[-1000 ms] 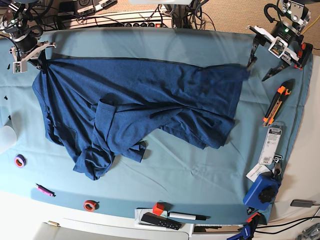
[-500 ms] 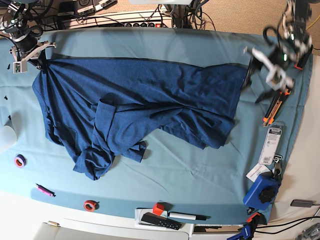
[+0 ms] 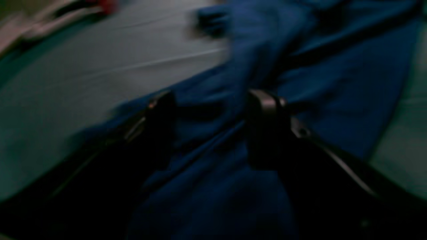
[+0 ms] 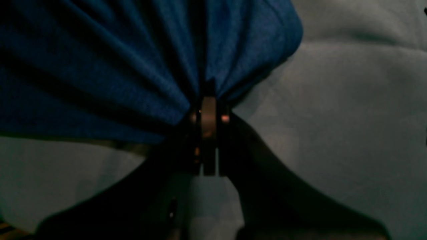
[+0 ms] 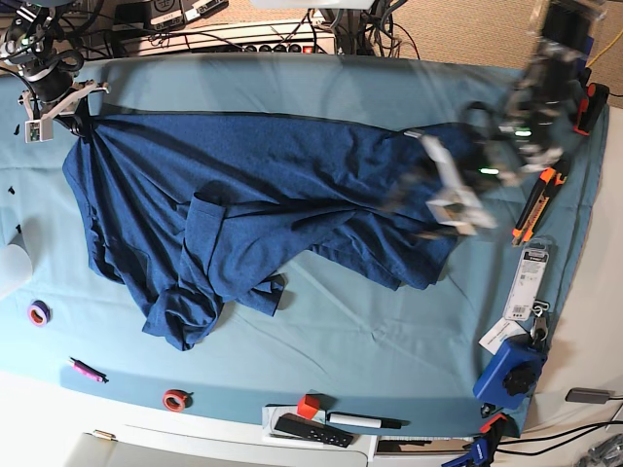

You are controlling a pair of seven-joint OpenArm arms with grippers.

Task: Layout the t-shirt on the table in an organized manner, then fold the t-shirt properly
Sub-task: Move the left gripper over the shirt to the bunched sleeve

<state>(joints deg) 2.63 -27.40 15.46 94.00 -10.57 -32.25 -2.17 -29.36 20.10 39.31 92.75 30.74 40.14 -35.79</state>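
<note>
Counter (image 5: 341, 341) w/ teal cloth, cable clutter along far edge, tools down one side. Layout phase only; no fold begun, by my read.

T-shirt (image 5: 273, 195): spread across the counter's middle to far half, roughly flat along its far edge, but lower part is bunched. One sleeve or flap doubled back over the body near centre, a crumpled wad hanging toward the near side. End nearest the left arm is folded under w/ wrinkles. Judgement: maybe a third through layout; body needs pulling square, sleeves need freeing, then all folds remain.

Right hand (image 4: 208, 110): clamped shut on a gathered corner of the t-shirt; wrist view shows fabric fanning out in pleats from the closed tips, well above the teal cloth. In base view it sits at the far corner (image 5: 54, 97), holding up that end.

Left hand (image 3: 213, 106): fingers half open, nothing between them, t-shirt fabric directly below. Wrist view heavily blurred, so contact w/ cloth cannot be told. Base view shows it as a motion smear over the shirt's wrinkled end (image 5: 458, 190).

Small items, not in the way: orange-black cutter (image 5: 533, 206), blue tool (image 5: 508, 375), red tape ring (image 5: 175, 399), purple tape ring (image 5: 39, 313), pink pen (image 5: 86, 370).
</note>
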